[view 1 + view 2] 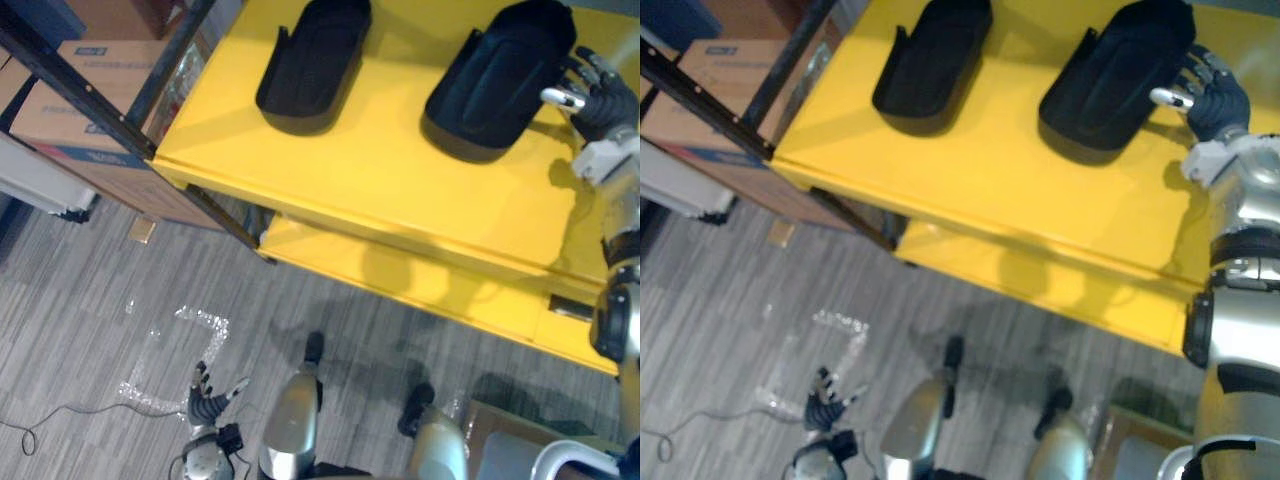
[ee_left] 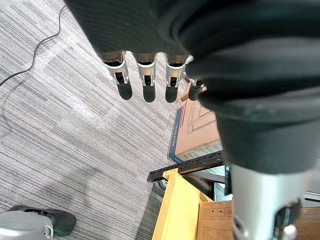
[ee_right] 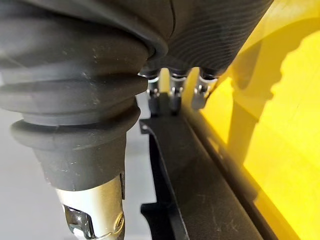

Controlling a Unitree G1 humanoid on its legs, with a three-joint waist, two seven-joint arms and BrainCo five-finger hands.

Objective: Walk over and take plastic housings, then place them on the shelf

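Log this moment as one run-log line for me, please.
right housing: on yellow shelf | right hand: open, touching its rim | left housing: on shelf, untouched | left hand: open, low over floor

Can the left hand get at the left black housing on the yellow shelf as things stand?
Probably not yet: the left hand hangs low over the carpet, far from the left housing; nothing covers it, though.

Robot arms, two. Item one, right hand (image 1: 603, 105): dark ribbed cover over back and wrist; silver fingers (image 3: 172, 92) with dark tips. Behind the fingers, a pale block (image 1: 600, 158) at the wrist, then a silver-grey forearm (image 1: 1243, 215) ringed by black bands. Item two, left hand (image 1: 207, 402): matching dark ribbed cover, silver fingers (image 2: 145, 75), dark tips.
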